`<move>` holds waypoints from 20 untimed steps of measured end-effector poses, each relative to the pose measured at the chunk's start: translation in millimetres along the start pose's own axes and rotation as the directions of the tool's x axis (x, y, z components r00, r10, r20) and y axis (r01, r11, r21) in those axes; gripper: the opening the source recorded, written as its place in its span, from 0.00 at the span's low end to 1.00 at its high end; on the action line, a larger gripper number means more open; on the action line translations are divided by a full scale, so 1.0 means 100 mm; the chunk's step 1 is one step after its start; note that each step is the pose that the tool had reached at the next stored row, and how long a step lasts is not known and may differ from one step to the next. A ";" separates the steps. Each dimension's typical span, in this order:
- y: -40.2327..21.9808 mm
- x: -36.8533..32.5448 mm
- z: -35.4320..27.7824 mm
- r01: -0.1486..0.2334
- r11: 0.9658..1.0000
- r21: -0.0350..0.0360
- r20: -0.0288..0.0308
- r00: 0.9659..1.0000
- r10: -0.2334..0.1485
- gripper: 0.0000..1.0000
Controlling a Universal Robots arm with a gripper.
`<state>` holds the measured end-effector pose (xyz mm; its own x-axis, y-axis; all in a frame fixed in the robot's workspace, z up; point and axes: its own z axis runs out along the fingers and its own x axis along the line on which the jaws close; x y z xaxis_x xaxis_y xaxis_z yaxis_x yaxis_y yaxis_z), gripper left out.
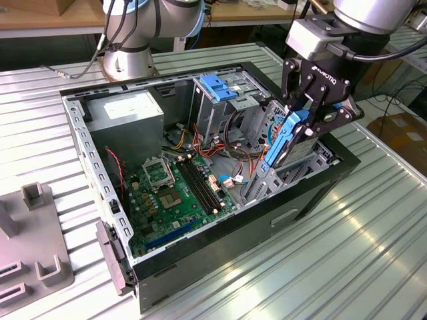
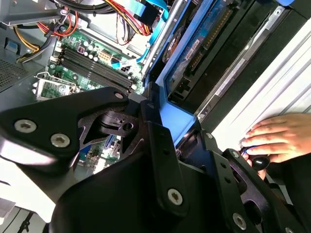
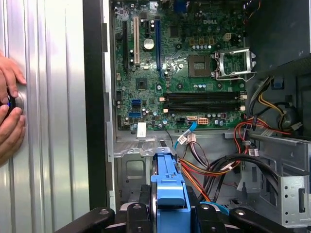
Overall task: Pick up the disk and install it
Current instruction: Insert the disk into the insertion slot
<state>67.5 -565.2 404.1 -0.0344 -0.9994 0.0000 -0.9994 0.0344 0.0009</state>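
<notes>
End effector (image 1: 301, 122) clamped on the disk (image 1: 277, 148), pointing straight down above the open computer case (image 1: 200, 257).

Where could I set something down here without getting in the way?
The widest bare patch is the ribbed metal table on the exterior view's right of the computer case. A narrower strip lies between the case and the grey fixture. Inside is crowded: motherboard, cables, and the pincer gripping the disk.
</notes>
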 end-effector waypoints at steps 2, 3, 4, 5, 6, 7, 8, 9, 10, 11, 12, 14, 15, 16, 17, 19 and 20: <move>0.000 0.000 0.001 0.000 1.000 0.000 0.000 1.000 0.000 0.37; 0.000 0.000 0.003 0.000 1.000 0.000 0.000 1.000 0.000 0.37; 0.000 0.000 0.004 0.000 1.000 0.000 0.000 1.000 0.000 0.37; 0.000 0.000 0.004 0.000 1.000 0.000 0.000 1.000 0.000 0.37; 0.000 0.000 0.004 0.000 1.000 0.000 0.000 1.000 0.000 0.37; 0.000 0.000 0.004 0.000 1.000 0.000 0.000 1.000 0.000 0.37; 0.000 0.000 0.005 0.000 1.000 0.000 0.000 1.000 0.000 0.37; 0.000 0.000 0.006 0.000 1.000 0.000 0.000 1.000 0.000 0.37; 0.000 0.000 0.008 0.000 1.000 0.000 0.000 1.000 0.000 0.37; 0.000 0.000 0.009 0.000 1.000 0.000 0.000 1.000 0.000 0.37; 0.000 0.000 0.013 0.000 1.000 0.000 0.000 1.000 0.000 0.37; 0.000 0.000 0.031 0.000 1.000 0.000 0.000 1.000 0.000 0.37; 0.000 0.000 0.039 0.000 1.000 0.000 0.000 1.000 0.000 0.37; 0.000 0.000 0.057 0.000 1.000 0.000 0.000 1.000 0.000 0.37; 0.000 0.000 0.071 0.000 1.000 0.000 0.000 1.000 0.000 0.37; 0.000 0.000 0.094 0.000 1.000 0.000 0.000 1.000 0.000 0.37; 0.000 0.000 0.105 0.000 1.000 0.000 0.000 1.000 0.000 0.37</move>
<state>67.5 -565.1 393.6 -0.0344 -0.9994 -0.0001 -0.9994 0.0344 0.0006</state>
